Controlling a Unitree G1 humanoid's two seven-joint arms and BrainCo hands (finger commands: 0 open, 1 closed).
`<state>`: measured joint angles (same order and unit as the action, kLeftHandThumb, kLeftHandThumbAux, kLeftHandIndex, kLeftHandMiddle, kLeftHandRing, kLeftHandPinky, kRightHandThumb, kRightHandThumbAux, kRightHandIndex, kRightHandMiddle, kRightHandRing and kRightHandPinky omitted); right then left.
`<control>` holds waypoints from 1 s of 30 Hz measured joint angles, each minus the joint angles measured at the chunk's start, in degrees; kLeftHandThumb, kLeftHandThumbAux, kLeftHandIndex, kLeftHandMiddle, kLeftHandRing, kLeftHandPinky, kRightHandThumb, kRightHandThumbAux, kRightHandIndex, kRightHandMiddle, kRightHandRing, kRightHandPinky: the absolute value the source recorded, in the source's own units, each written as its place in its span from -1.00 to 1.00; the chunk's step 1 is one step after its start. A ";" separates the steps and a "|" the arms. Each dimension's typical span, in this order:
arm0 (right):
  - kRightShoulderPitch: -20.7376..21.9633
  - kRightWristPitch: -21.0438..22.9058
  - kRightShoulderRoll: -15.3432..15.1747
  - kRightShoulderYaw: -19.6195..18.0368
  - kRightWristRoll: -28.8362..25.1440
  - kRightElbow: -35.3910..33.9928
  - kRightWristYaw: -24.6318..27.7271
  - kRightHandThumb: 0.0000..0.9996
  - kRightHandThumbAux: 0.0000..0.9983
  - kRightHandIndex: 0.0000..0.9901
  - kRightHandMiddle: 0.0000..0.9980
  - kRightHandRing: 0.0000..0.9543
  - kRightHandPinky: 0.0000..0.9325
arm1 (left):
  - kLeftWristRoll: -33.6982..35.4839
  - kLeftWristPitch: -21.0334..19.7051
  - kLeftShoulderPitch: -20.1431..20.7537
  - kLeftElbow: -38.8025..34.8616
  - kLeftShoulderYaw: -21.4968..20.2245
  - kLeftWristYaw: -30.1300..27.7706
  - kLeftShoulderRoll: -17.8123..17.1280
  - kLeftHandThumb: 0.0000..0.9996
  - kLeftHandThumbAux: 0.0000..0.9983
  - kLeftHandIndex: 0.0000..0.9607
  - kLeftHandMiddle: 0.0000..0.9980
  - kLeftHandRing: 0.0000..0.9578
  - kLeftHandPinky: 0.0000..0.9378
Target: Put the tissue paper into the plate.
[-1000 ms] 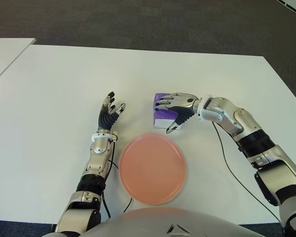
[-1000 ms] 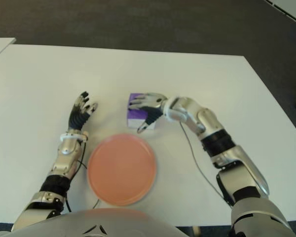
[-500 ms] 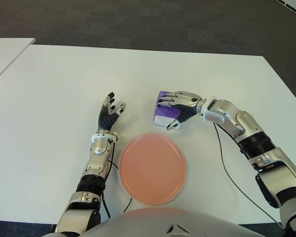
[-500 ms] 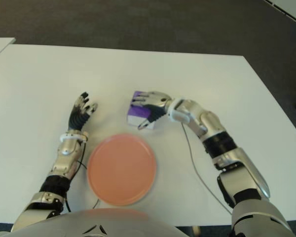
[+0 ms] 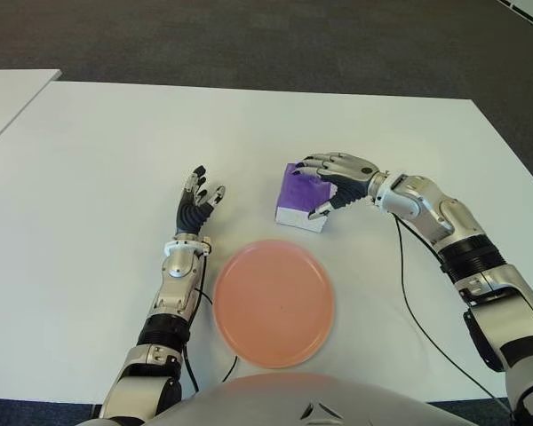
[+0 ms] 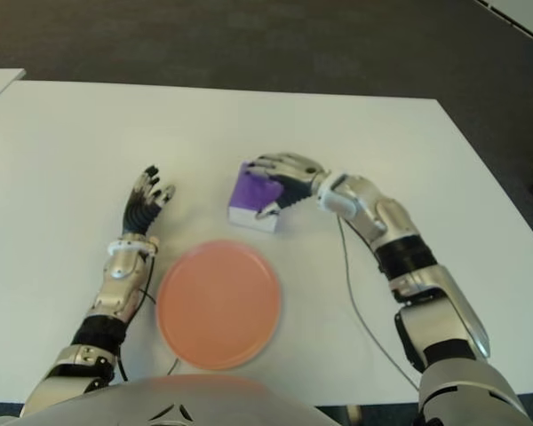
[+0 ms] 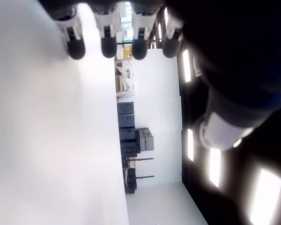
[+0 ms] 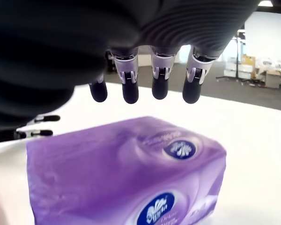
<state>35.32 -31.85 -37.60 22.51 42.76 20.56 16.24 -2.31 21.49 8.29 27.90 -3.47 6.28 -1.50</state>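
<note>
A purple tissue pack (image 5: 298, 191) lies on the white table (image 5: 115, 160), just beyond the pink plate (image 5: 274, 302), which holds nothing. My right hand (image 5: 313, 188) arches over the pack from its right side, with the thumb by the pack's near right corner. In the right wrist view its fingertips (image 8: 130, 93) hang a little above the pack (image 8: 131, 183), a strip of table showing between them. My left hand (image 5: 198, 200) shows left of the plate, fingers (image 7: 107, 47) stretched out and holding nothing.
A black cable (image 5: 411, 306) trails over the table beside my right forearm. A second white table (image 5: 9, 98) stands at the far left. Dark carpet (image 5: 266, 35) lies past the far table edge.
My right hand has drawn back to the right and lifted from flat on the pack into an arch. The pack has turned slightly. The left hand has not moved.
</note>
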 measured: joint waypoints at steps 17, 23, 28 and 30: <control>-0.01 -0.01 0.01 -3.70 -2.75 -0.90 -2.77 -0.34 -0.33 -1.00 -1.00 -1.00 -1.00 | -0.08 0.50 -0.55 -0.49 0.06 -0.32 -0.05 -0.62 0.35 -0.82 -0.87 -0.93 -0.94; -0.06 0.00 -0.01 -3.81 -3.09 -1.49 -2.27 -0.34 -0.32 -1.00 -1.00 -1.00 -1.00 | -0.51 1.07 -0.65 -0.47 0.07 -0.31 -0.07 -0.64 0.35 -0.83 -0.88 -0.93 -0.96; -0.13 0.01 -0.04 -3.94 -4.32 -2.34 -1.24 -0.35 -0.32 -1.00 -1.00 -1.00 -1.00 | -0.49 1.53 -0.68 -0.24 0.03 -0.31 -0.10 -0.63 0.36 -0.80 -0.87 -0.93 -0.93; -0.13 0.04 -0.04 -3.98 -4.72 -2.53 -0.88 -0.36 -0.32 -1.00 -1.00 -1.00 -1.00 | -0.48 1.56 -0.68 -0.11 0.00 -0.31 -0.10 -0.62 0.36 -0.81 -0.87 -0.93 -0.93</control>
<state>35.18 -31.80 -37.64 18.53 38.04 18.03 15.37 -2.79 23.06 7.61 27.79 -3.47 5.97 -1.60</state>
